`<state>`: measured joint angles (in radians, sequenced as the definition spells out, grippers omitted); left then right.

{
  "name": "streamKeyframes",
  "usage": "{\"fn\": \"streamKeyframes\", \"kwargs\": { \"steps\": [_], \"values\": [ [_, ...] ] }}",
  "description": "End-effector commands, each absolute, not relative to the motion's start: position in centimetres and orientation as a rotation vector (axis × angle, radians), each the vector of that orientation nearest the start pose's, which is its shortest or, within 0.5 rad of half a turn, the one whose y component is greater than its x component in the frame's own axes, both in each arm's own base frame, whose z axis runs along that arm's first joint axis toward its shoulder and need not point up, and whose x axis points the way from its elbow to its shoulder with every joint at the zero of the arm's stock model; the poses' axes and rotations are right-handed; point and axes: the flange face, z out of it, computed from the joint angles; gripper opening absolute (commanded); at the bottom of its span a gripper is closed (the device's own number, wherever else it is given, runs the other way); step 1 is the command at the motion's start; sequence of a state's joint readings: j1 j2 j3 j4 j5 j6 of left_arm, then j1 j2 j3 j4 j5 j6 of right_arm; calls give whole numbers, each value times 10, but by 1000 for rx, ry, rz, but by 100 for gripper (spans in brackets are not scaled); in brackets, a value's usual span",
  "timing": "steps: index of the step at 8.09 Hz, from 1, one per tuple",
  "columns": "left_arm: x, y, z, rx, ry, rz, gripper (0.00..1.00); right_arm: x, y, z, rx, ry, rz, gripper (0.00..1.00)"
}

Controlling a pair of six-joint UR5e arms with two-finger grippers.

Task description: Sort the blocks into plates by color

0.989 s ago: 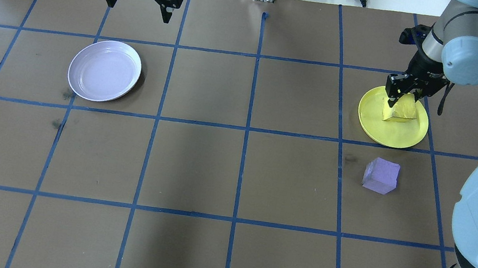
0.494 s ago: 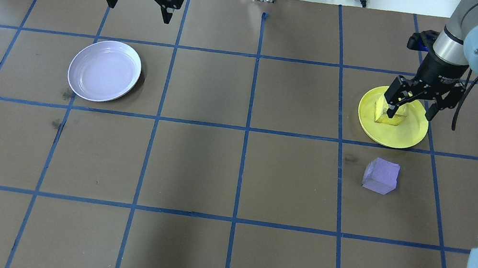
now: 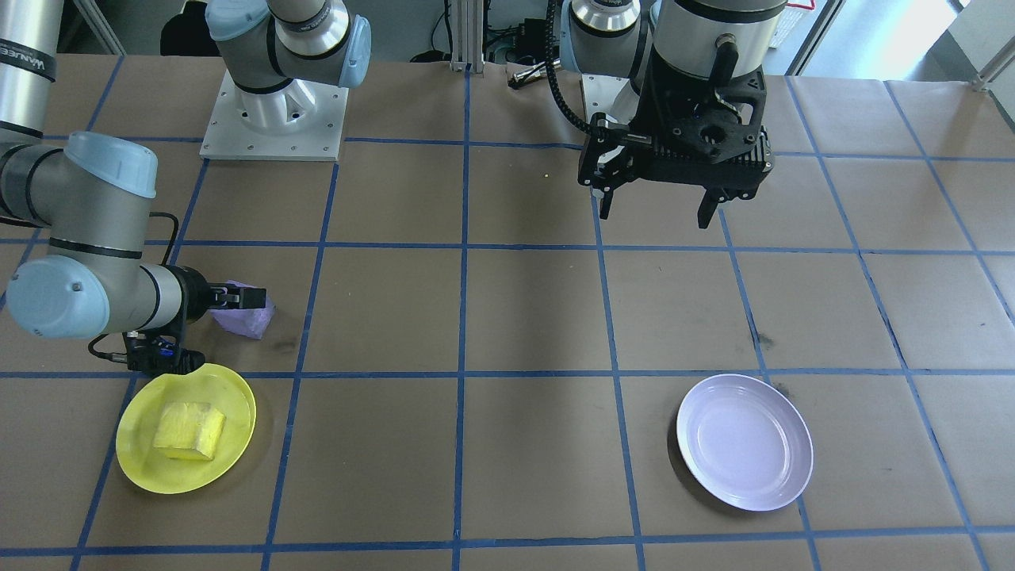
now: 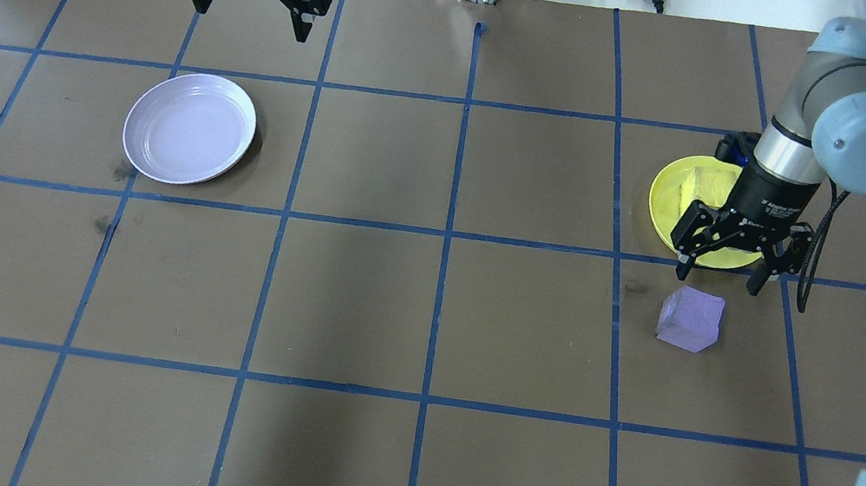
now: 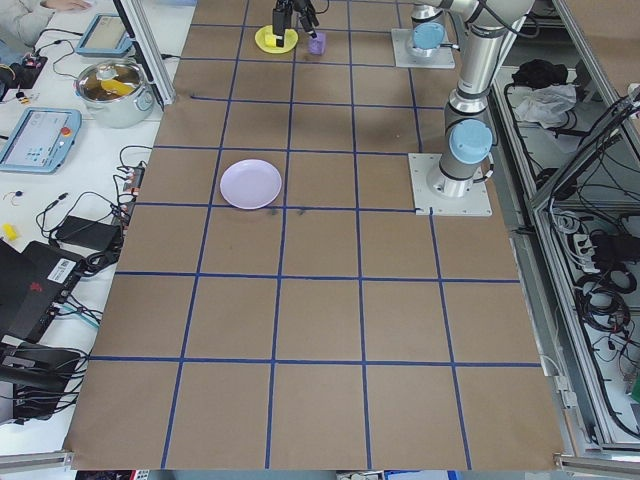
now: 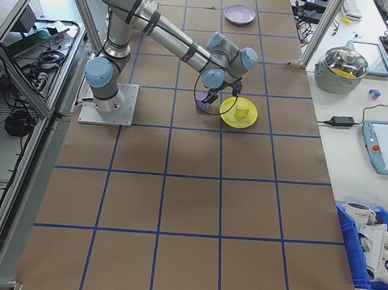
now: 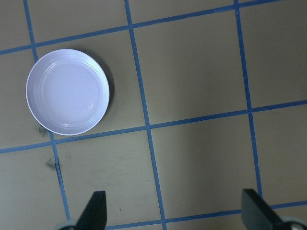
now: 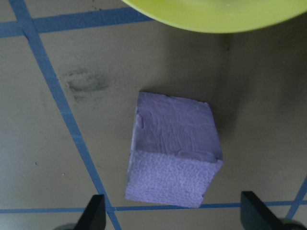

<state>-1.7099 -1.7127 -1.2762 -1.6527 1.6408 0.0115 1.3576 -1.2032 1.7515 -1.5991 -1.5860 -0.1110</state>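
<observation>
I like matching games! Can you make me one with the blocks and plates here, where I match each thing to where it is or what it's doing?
Things:
1. yellow block
2. purple block
3. purple plate
4. right gripper

Places or states:
A. empty, with nothing in it
B. open, above the purple block
C. lying in the yellow plate
D. sitting on the table, beside the yellow plate

Right pairs: 1-C, 2-D, 3-A, 4-B
</observation>
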Motion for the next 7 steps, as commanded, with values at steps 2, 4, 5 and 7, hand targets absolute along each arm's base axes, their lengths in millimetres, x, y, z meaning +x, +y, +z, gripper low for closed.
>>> {"fn": "streamKeyframes", "kwargs": {
  "steps": [2, 4, 5, 7],
  "values": [
    [-202, -531, 551, 229, 3065, -115, 100, 20, -524, 199, 191, 2958, 872, 100],
    [-201, -531, 552, 227, 3065, -117, 100, 20, -525, 192, 193, 2959, 870, 100],
    [-201, -531, 551, 227, 3065, -117, 100, 17, -530, 182, 190, 2976, 855, 100],
    [-202, -530, 552, 229, 3063, -118, 100, 14, -540, 173, 196, 3004, 793, 98]
  ]
}}
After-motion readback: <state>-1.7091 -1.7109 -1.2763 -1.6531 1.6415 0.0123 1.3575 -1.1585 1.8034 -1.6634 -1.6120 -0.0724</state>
